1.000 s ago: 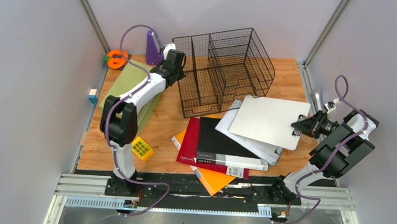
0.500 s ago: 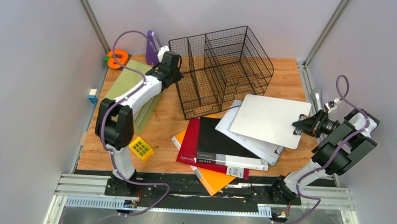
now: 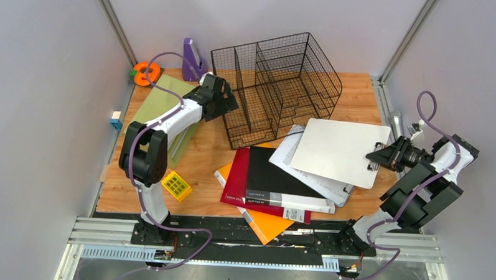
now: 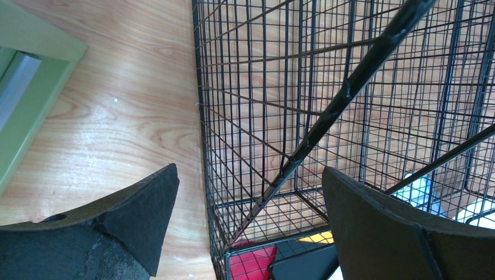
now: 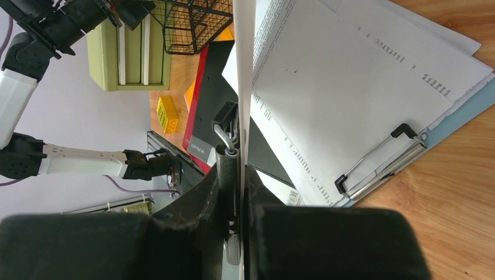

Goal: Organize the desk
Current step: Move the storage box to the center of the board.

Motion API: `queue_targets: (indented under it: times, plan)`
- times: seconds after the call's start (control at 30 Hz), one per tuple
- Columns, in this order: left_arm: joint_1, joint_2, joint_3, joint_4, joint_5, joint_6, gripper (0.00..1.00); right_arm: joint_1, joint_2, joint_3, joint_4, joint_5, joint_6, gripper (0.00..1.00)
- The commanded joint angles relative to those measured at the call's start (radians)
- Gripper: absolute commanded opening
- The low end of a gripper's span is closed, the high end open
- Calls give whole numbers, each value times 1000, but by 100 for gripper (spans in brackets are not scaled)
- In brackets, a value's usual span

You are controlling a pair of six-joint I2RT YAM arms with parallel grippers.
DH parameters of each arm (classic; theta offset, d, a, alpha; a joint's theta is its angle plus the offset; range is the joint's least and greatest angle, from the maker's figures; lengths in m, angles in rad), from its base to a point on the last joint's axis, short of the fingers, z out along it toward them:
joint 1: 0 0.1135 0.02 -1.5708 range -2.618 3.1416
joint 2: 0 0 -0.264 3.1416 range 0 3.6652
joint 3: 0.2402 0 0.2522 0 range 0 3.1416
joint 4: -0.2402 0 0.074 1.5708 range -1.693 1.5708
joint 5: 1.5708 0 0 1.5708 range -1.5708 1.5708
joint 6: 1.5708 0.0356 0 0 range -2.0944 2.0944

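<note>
Grey walls on three sides, and my light wood desk (image 3: pixel 353 97) fills the whole floor between them, from the rails at my bases to the back wall.

Far left there's a small blue-and-white block (image 3: pixel 116 120) by the wall at the desk's edge. An orange thing (image 3: pixel 145 73) sits in the back corner with a purple stand (image 3: pixel 190 58) next to it. A green box-like organizer sits under my left arm, and a yellow grid tray (image 3: pixel 176 185) sits near the front.

My left gripper (image 3: pixel 225 103) is spread wide with nothing in it. Its fingers (image 4: pixel 134 216) sit either side of the left wall of the black wire basket (image 3: pixel 278 85), and honestly I can't tell if they touch the wire.

Middle is a messy pile. There's an orange folder (image 3: pixel 267 226) at the bottom, a red one (image 3: pixel 235 177) over it and a black clip file (image 3: pixel 275 181) on top. A clipboard of printed pages (image 5: pixel 362 81) leans on the right side of the pile.

Over on the right, my right gripper (image 3: pixel 377 158) is clamped tight on the clip end of a white board (image 3: pixel 341 149). The board hangs tilted above those pages.
</note>
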Motion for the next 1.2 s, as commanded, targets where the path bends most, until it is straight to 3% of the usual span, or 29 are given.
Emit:
queue_targets:
  times: [0.0, 0.47, 0.8, 1.17]
  plan:
    - [-2, -12, 28, 28, -5, 49, 100, -3, -22, 3, 0, -87, -45, 0]
    - [-2, 23, 68, 47, -37, 144, 100, 110, 52, -34, 0, -80, -91, 0]
    - [-3, 36, 66, 73, 110, 84, 100, 85, 162, 22, -1, -210, -32, 0]
    - [-3, 75, 102, 72, 127, 111, 99, 103, 100, -20, -2, -76, -58, 0]
